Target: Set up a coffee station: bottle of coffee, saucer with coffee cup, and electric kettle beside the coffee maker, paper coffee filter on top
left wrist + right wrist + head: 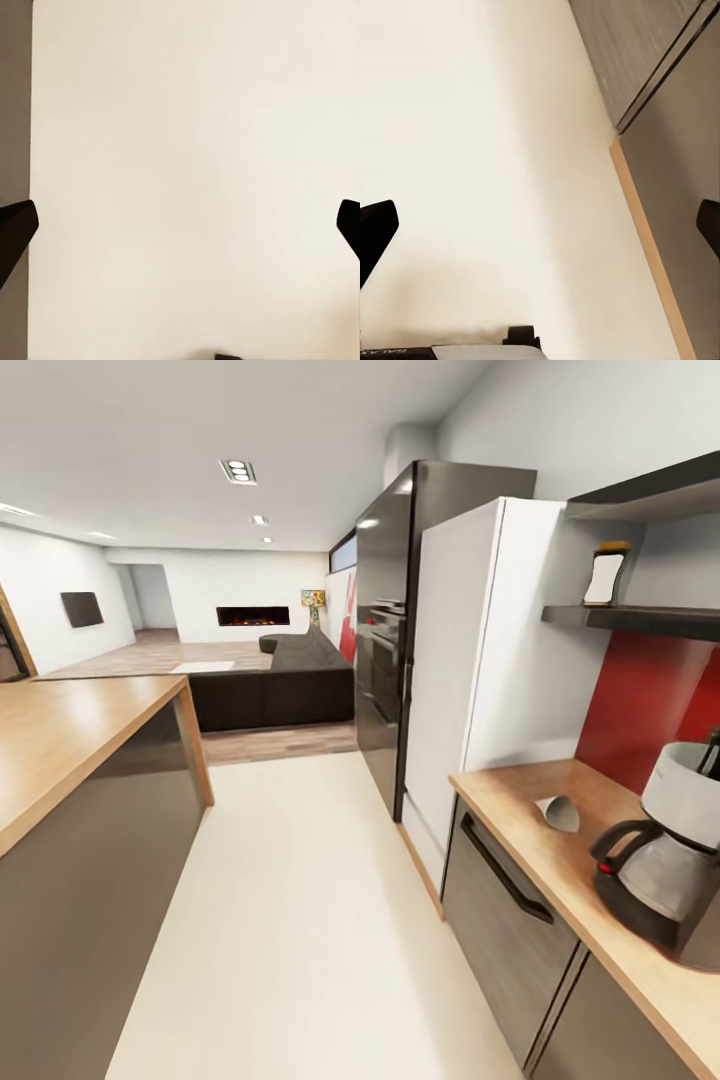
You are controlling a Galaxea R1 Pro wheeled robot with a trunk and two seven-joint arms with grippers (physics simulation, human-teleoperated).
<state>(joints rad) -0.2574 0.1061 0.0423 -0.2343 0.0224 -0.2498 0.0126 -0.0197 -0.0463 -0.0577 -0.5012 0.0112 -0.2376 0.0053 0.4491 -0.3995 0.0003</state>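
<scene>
1. Risk: the bottle of coffee (606,575) stands high on the kitchen shelf (640,620); a hasty reach could topple it onto the coffee maker (665,860) below.
2. The paper coffee filter (558,812) lies loose on the kitchen countertop (520,790), easily swept off.
3. My left gripper (180,229) and right gripper (540,225) hang over bare floor, jaws spread wide, empty.

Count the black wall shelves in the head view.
2. The lower kitchen shelf carries the bottle of coffee; the upper shelf hangs above it. Both run off the frame's right edge, so more may be hidden.
</scene>
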